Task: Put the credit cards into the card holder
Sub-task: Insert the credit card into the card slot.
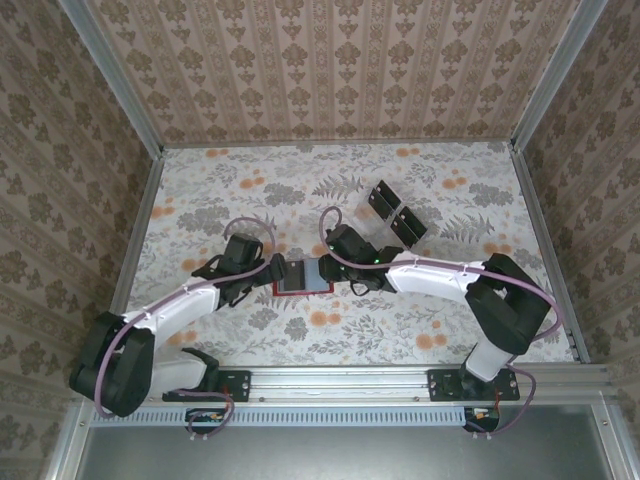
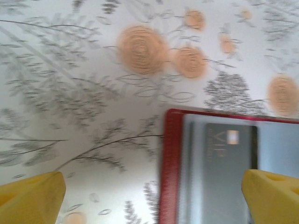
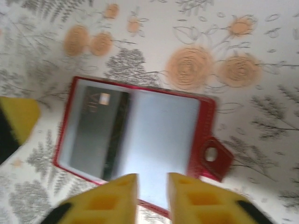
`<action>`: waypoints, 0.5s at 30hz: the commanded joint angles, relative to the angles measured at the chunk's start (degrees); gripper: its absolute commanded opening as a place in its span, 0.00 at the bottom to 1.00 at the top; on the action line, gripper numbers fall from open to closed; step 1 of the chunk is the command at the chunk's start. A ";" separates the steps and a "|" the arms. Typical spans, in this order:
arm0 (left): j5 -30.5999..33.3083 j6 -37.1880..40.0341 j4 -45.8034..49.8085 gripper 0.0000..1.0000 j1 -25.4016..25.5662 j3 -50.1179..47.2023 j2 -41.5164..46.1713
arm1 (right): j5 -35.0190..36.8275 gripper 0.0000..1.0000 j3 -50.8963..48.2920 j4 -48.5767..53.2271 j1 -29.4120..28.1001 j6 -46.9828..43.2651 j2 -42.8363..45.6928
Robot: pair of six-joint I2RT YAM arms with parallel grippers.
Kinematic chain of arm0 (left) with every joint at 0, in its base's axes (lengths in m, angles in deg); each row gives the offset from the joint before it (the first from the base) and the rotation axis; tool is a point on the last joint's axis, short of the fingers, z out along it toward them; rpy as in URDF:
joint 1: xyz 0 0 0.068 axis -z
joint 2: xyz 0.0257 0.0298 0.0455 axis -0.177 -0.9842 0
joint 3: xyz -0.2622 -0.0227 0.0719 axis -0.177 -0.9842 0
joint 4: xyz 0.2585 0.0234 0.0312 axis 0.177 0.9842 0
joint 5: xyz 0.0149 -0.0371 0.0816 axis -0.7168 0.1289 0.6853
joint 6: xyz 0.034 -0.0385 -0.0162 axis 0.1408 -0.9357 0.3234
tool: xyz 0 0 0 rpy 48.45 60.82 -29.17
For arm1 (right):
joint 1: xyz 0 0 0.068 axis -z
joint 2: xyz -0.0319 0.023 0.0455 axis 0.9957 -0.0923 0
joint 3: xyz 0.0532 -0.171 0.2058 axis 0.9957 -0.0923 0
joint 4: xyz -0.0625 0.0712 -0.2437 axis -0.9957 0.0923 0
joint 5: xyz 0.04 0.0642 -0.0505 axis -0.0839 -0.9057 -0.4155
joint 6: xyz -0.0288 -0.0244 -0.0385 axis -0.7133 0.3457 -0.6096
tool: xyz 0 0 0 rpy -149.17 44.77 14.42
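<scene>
From my station the biggest thing is the flower-printed table [image 1: 450, 330], with patterned walls around it. The left arm [image 1: 170, 310] and the right arm [image 1: 440, 275] both reach in towards its middle and meet over the card holder [image 1: 300, 275]. It lies opened flat on the cloth with its red border showing around pale inner pockets. Behind it and to the right, well apart from it, the loose credit cards [image 1: 395, 210] lie as dark rectangles with pale edges. The left gripper [image 2: 153, 196] hangs over the holder's edge with its yellow fingers spread wide, one above bare cloth and the other above the pocket side. The right gripper [image 3: 153, 196] sits over the holder's near edge with its fingers drawn close, only a narrow slit between them. I cannot tell whether they are nipping that edge or just hovering above it. One grey card [image 3: 96, 130], marked VIP and bearing a small chip, lies in the pocket farthest from the closure tab [image 3: 216, 156]. The tab sticks out from the holder's opposite side.
</scene>
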State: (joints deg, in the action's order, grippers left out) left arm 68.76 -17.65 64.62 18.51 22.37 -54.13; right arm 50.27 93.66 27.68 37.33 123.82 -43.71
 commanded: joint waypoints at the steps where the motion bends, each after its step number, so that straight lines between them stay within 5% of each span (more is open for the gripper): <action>1: 8.06 -0.36 11.33 1.00 -0.57 1.91 -0.20 | -4.47 0.12 1.80 -3.23 -0.18 2.29 -2.66; 6: 8.57 -1.06 11.17 1.00 -0.67 1.10 -1.58 | -8.06 0.03 3.40 -7.87 -0.20 5.00 -8.51; 15: 7.47 -1.35 9.26 1.00 -0.58 0.55 -6.13 | -9.52 0.01 5.34 -11.11 -0.19 6.56 -14.27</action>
State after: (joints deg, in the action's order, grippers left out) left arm 75.50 -18.06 73.30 18.21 23.04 -59.23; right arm 42.24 96.54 18.87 37.20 129.29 -56.82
